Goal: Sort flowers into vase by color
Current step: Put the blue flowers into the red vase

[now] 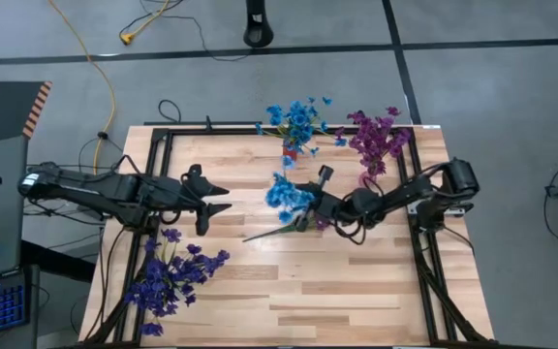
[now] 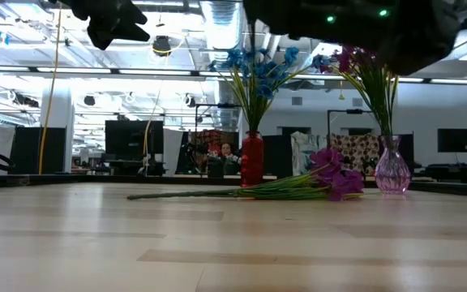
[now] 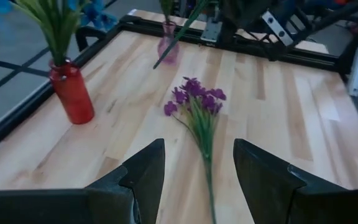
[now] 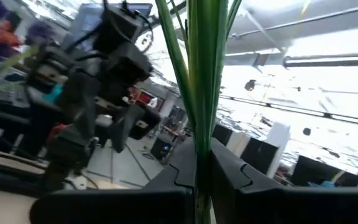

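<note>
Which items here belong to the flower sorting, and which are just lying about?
Part of the job:
- blue flowers clamped in the right gripper
- magenta flowers lying on the table
- violet flowers at the table's near left corner
- red vase with blue flowers
- clear vase with magenta flowers
- left gripper, open

Lying about:
- yellow cable on the floor

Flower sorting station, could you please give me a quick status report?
Left gripper open, to the left of the magenta bunch lying on the table. Right gripper shut on the blue bunch, lifted mid-table. Red vase holds blue flowers. Nothing blocking.
</note>
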